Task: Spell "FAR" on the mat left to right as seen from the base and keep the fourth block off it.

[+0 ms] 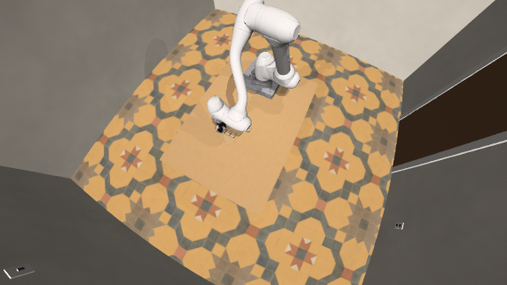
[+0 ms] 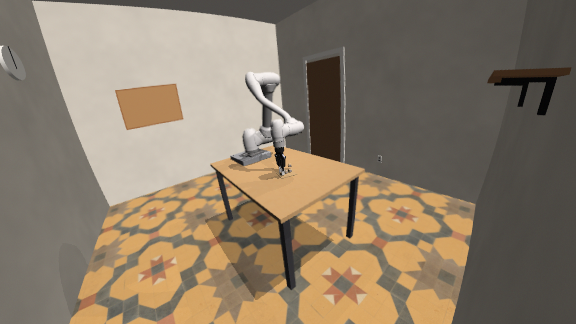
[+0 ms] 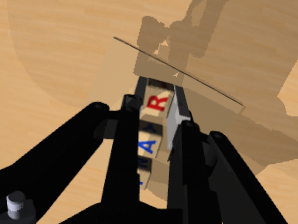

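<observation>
In the wrist view, the block with a red R [image 3: 157, 103] sits between the two fingertips, with a pad close against each side. My gripper [image 3: 157, 95] [image 1: 221, 127] [image 2: 282, 173] is shut on it, low over the mat [image 3: 109, 67]. Below it in that view is the block with a blue A [image 3: 147, 146], just behind the fingertips. Farther down is a third block [image 3: 146, 176], largely hidden by the left finger; only a bit of blue shows of its top letter. The three form a row. The fourth block cannot be made out clearly.
The mat's thin dark edge crosses the wrist view beyond the R block. The table [image 1: 246, 176] [image 2: 310, 187] bears the mat. The robot's grey base [image 1: 264, 90] [image 2: 250, 157] stands at the table's far end. Arm shadows fall across the mat and table.
</observation>
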